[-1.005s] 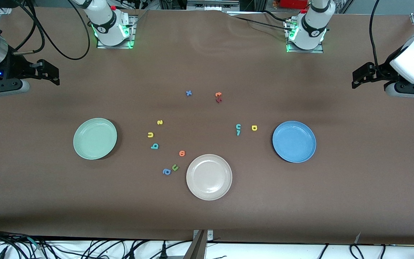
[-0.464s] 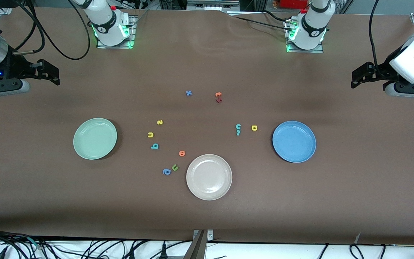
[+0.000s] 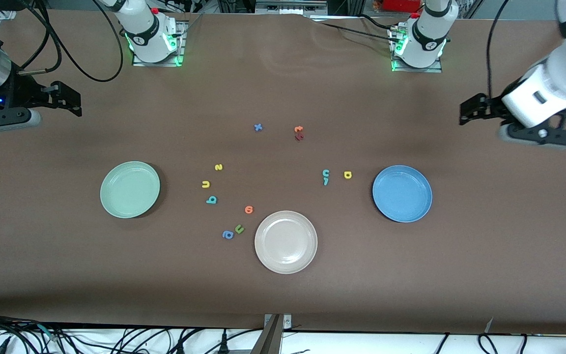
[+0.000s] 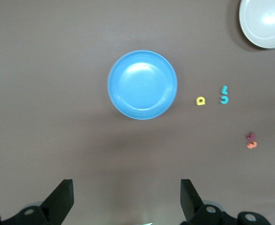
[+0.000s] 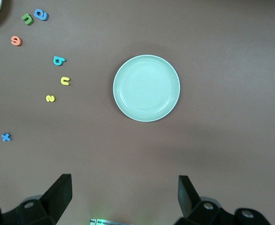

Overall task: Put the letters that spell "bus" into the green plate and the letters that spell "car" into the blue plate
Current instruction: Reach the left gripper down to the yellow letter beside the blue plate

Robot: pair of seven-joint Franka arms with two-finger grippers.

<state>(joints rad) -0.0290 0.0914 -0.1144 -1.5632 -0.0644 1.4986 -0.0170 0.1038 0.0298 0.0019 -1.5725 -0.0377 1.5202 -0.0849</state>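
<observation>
the teal b point(image 3: 211, 199), the yellow u point(image 3: 206, 184) and the yellow s point(image 3: 218, 167) lie on the table point(image 3: 283, 295), in a loose line at about 3 o'clock from the green plate point(image 3: 129, 189). none of them touch it. the teal c point(image 3: 325, 172), the thin teal r point(image 3: 325, 181) just below it and the yellow a point(image 3: 347, 174) lie at about 9 o'clock from the blue plate point(image 3: 402, 193). both plates hold nothing. a beige plate point(image 3: 286, 242) sits nearer the camera, with an orange letter point(image 3: 248, 210), a green u point(image 3: 239, 229) and a blue a point(image 3: 227, 235) beside it.

the left gripper point(image 3: 466, 112) hangs in the air at 1 o'clock from the blue plate, fingers wide apart and empty. the right gripper point(image 3: 74, 103) waits at 11 o'clock from the green plate, also wide apart and empty.
</observation>
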